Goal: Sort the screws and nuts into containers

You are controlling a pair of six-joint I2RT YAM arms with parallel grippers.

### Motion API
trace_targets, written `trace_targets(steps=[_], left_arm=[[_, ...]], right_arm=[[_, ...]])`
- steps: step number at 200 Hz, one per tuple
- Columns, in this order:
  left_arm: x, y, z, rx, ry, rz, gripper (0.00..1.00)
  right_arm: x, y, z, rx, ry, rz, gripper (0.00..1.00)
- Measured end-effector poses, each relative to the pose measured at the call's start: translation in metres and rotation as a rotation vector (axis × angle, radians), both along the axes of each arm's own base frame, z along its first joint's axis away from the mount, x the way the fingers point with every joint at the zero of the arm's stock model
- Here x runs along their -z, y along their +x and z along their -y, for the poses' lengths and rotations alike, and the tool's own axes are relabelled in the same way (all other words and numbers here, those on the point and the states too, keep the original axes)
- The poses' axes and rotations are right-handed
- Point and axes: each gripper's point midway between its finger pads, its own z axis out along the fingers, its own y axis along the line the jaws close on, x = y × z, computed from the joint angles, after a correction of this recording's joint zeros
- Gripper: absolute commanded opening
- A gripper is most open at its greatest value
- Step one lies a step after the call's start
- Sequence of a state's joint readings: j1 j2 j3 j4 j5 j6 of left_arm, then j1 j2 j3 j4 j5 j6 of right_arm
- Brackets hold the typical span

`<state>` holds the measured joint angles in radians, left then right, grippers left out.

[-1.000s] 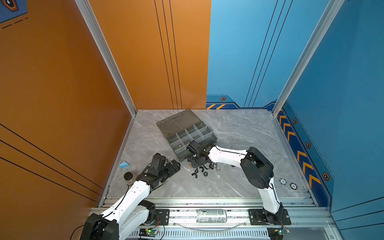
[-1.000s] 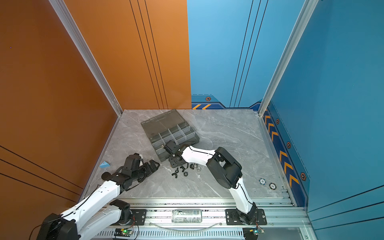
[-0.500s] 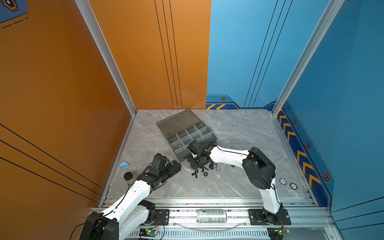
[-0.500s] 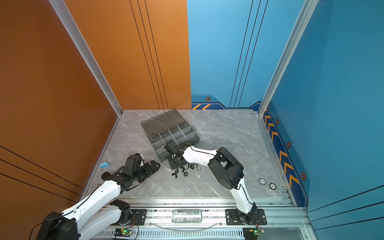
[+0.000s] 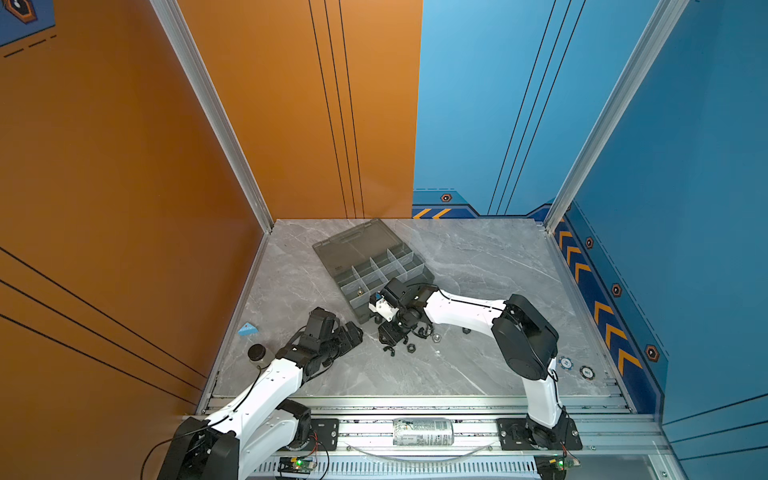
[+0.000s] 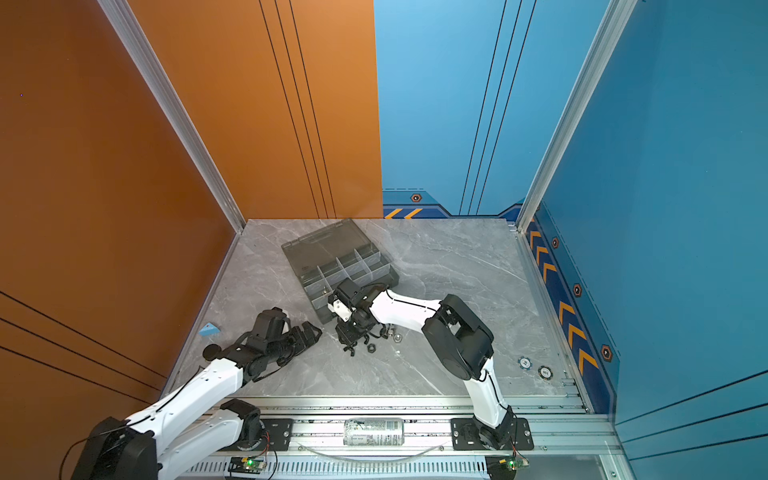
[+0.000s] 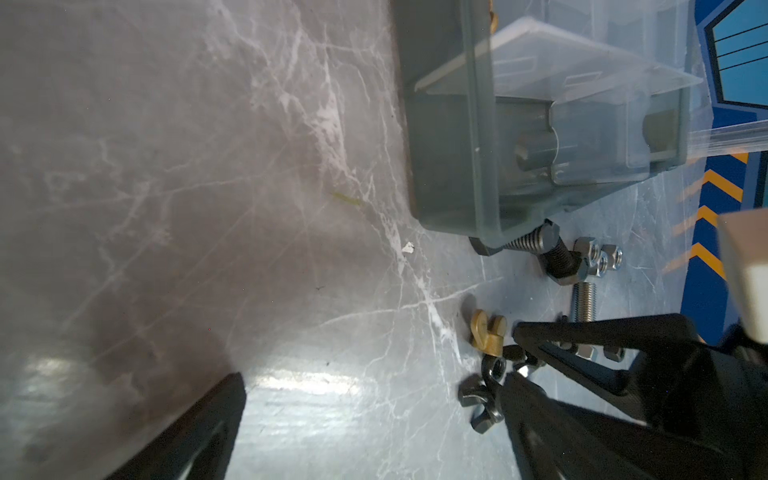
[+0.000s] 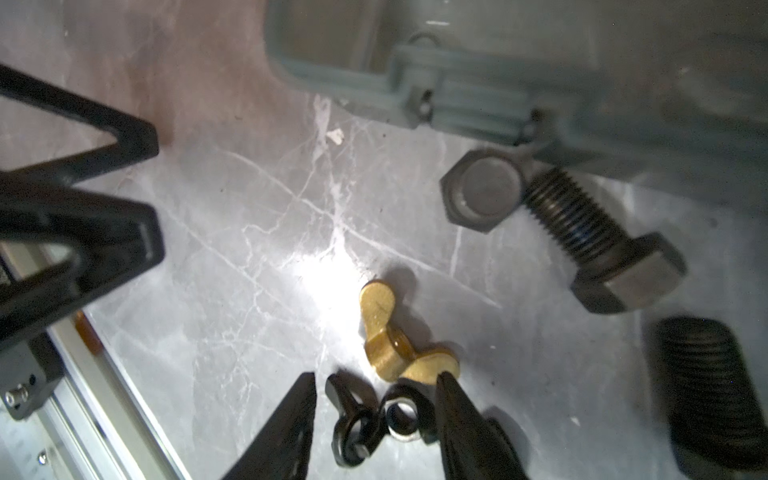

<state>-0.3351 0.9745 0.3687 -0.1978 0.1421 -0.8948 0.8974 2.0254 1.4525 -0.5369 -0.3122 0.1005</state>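
In both top views my right gripper (image 8: pixel 376 384) hides most loose nuts (image 7: pixel 590 255), beside the containers (image 5: pixel 374 266). Close up, my fingers (image 8: pixel 291 428) stand half apart astride black wing nuts (image 8: pixel 353 419), one tip touching a brass wing nut (image 8: pixel 399 345), gripping nothing

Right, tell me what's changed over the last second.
Mostly the right hand's pose. The right arm's elbow drifted slightly rightward; the right gripper turned and moved frontward, part open, over the black nuts, nothing taken or released. The left gripper, organizer box and loose screws are unchanged.
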Motion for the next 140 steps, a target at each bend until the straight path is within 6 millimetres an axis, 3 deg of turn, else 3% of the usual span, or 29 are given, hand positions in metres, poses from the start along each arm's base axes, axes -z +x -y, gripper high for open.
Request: trace_targets(steps=[55,140], left_arm=[[-0.0041,0.0014,-0.0008,-0.005,-0.001,0.018,0.98],[-0.0044,0.0014,-0.0009,-0.005,-0.001,0.019,0.98]], right_arm=[[-0.0026,-0.0012,0.0018,-0.157,-0.013,0.066,0.49],[-0.0048,0.006,-0.008,-0.264,-0.003,0.127,0.48]])
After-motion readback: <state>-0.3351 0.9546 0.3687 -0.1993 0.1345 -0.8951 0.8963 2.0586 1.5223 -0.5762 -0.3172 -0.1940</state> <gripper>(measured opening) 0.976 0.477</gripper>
